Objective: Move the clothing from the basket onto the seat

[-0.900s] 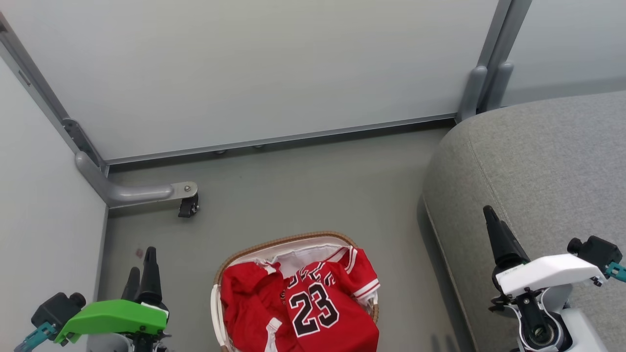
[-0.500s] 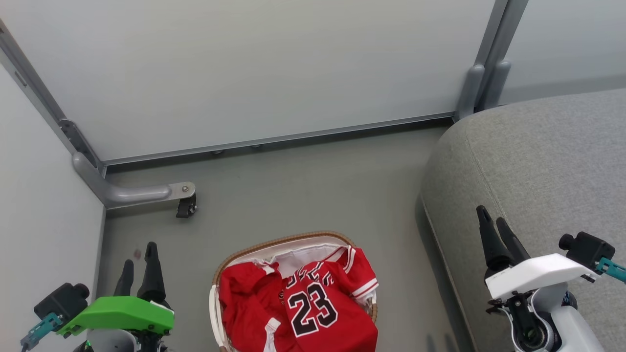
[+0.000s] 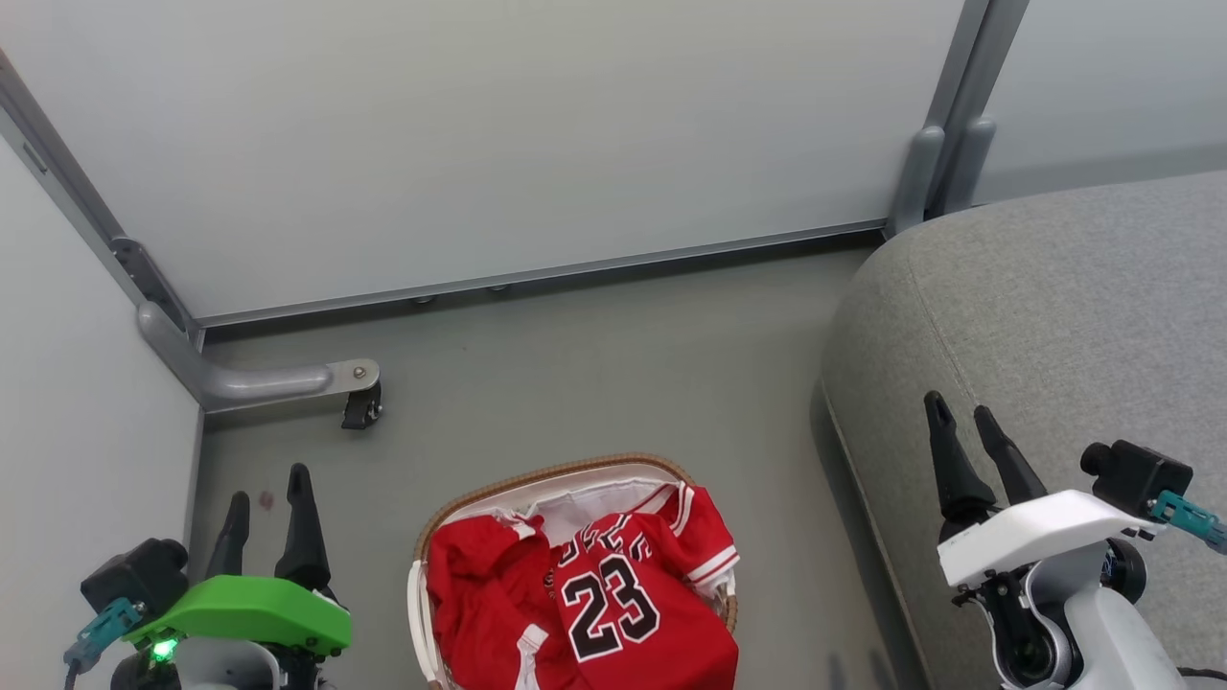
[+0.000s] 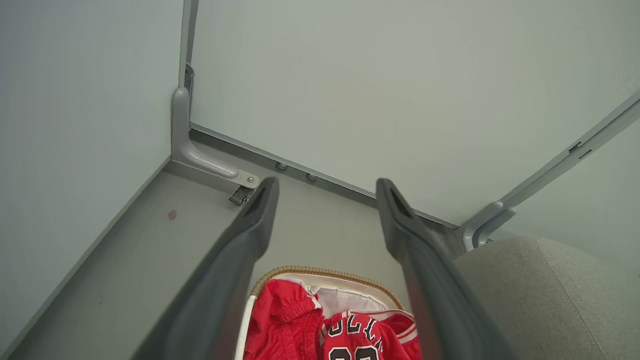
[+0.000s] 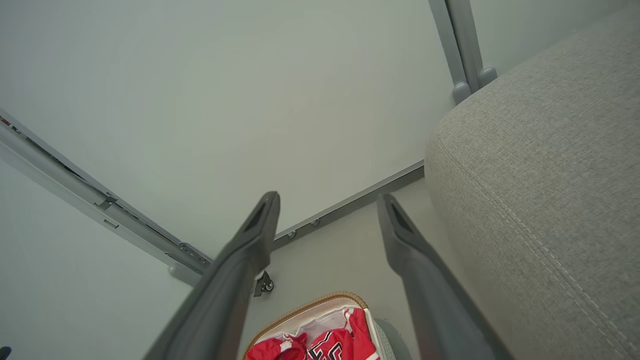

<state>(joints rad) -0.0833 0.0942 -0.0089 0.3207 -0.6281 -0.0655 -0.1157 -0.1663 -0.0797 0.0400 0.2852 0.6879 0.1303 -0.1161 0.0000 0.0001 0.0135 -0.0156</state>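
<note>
One basket (image 3: 537, 476), white with a brown woven rim, stands on the grey floor (image 3: 594, 374) at the lower middle of the head view, cut off by the bottom edge. The clothing (image 3: 594, 594) lies inside it, heaped above the rim: one red jersey bearing the number 23 on the right, and one plainer red piece bunched on the left. Whether more pieces lie underneath cannot be told. One white liner (image 3: 594, 500) shows at the far end of the basket, behind the red cloth.

One seat (image 3: 1054, 316), grey woven fabric with a rounded edge and one seam, stands to the right of the basket and apart from it, with a strip of floor between. No clothing lies on it.

Two grippers are counted. The left gripper (image 3: 268, 487) hangs over the floor left of the basket, its two dark fingers spread apart and holding nothing. The right gripper (image 3: 957, 407) hangs over the near edge of the seat, its two fingers likewise parted and empty.

One black caster (image 3: 362, 407) sits under a grey bracket at the left corner, where two pale partition panels (image 3: 479, 134) meet
</note>
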